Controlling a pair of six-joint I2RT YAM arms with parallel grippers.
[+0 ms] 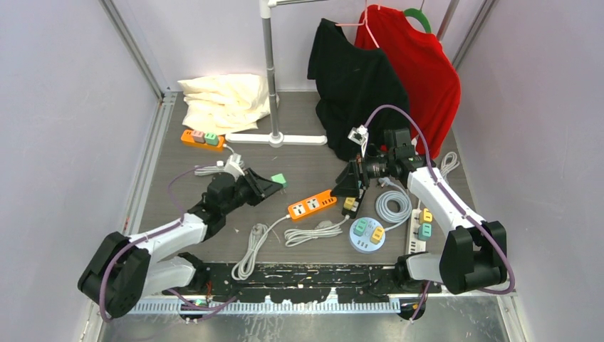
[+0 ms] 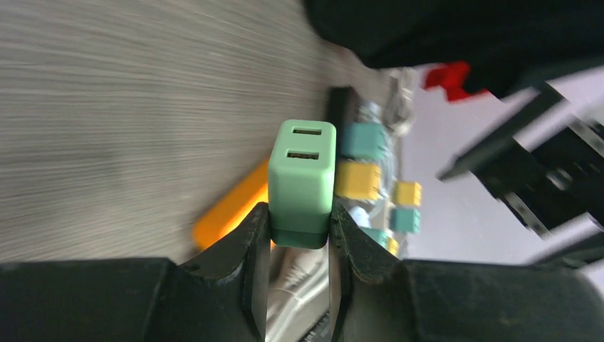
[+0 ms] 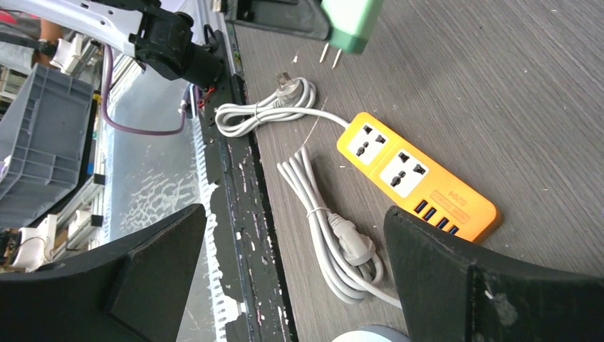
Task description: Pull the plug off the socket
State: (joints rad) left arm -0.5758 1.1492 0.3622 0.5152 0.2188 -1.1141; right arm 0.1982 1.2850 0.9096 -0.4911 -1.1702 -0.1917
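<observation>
While the left pincer (image 2: pixel 298 214) clamps the green plug (image 2: pixel 303 167), the right pincer (image 3: pixel 295 214) gapes wide.

Two orange power strips (image 1: pixel 311 206), two hanging shirts (image 1: pixel 356 78), one held green plug (image 1: pixel 279 179)

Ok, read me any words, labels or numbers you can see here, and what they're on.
On the orange power strip: small print by its USB ports, too small to read.
On the white tag, top view: blurred, unreadable.
No other text shows.
</observation>
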